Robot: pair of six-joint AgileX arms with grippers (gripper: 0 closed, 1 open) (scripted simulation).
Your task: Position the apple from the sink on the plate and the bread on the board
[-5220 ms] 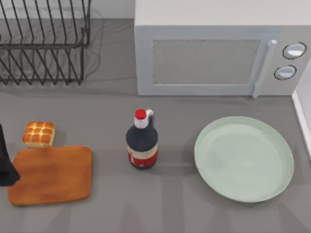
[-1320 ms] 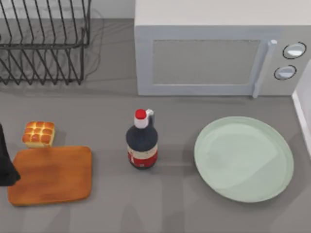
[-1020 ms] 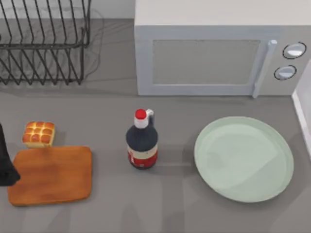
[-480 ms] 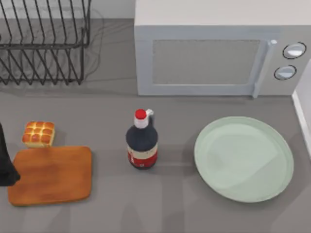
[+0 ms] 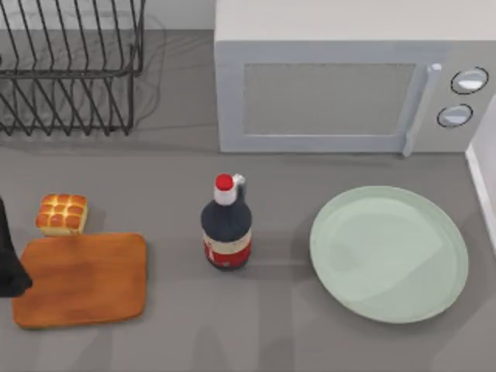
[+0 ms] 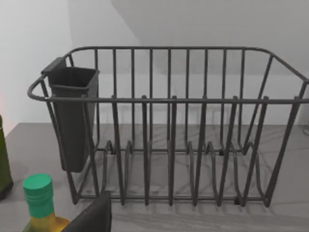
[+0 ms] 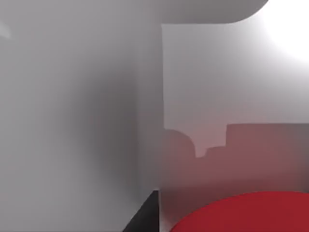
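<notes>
Apple (image 7: 251,215), I think, is the red curve close under my right wrist camera, whether my right pincer grips it I cannot tell; bread (image 5: 62,214) stays beside the board (image 5: 81,279) near the table's left edge, nothing delivered.

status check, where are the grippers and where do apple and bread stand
Left arm parked at table's left edge by the board. Right wrist close over the apple. Bread off the board, plate bare. Bottle stands mid-table.

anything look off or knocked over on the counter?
Nothing stands out. The bottle stands upright, the plate lies flat and bare, and the bread sits squarely beside the board, not on it. No spills or damage.
</notes>
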